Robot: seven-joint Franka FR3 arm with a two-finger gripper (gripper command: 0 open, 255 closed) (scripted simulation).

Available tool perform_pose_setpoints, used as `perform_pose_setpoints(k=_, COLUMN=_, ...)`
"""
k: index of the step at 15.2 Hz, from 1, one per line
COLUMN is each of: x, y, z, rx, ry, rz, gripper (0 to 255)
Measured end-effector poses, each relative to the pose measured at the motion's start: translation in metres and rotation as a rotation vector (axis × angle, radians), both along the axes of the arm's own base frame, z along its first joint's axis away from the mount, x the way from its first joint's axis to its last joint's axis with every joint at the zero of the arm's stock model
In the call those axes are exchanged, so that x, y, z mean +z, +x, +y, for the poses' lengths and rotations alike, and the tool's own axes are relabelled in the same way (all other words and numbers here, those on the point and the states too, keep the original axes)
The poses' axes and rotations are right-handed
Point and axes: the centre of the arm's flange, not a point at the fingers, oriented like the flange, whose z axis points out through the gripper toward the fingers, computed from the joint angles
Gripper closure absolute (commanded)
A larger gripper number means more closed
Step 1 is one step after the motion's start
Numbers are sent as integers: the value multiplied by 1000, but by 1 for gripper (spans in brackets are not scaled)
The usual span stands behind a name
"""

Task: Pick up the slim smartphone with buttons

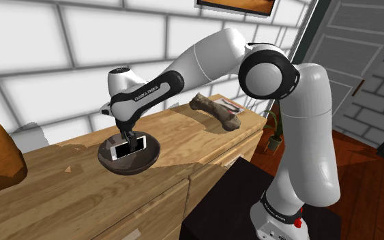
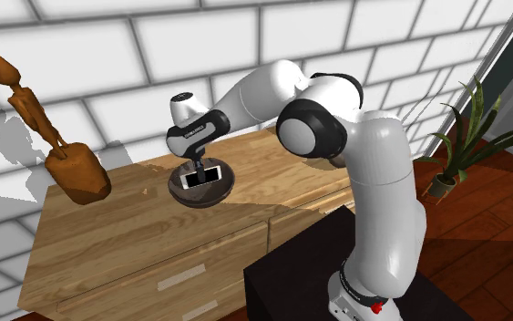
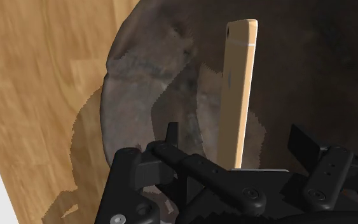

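Wrist view: jaws spread wide, straddling the smartphone [image 3: 238,95]. It stands on edge between them with a gap on each side, so nothing is gripped. The phone sits inside the dark bowl [image 3: 133,83] on the wooden tabletop [image 3: 37,95]. Shoulder view agrees: hand down in the bowl, phone propped up inside it. My read: approach and alignment done; closing and lifting are left. Brown carving [image 1: 216,110] further back, not involved.

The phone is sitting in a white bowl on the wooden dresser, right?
Not quite. The bowl is dark, a brownish grey, not white, as the shoulder view shows. The rest is right: the phone sits in that bowl, on the wooden dresser.
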Motion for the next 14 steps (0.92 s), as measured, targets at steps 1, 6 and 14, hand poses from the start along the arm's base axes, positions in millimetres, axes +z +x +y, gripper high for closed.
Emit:
perform_pose_setpoints(k=1, x=-8, y=0, z=0, rx=0, ry=0, rz=0, gripper=0)
perform_pose_setpoints(k=6, x=-13, y=0, z=0, rx=0, ry=0, rz=0, gripper=255)
perform_pose_setpoints(k=14, x=-11, y=0, z=0, rx=1, ry=0, rz=0, gripper=255)
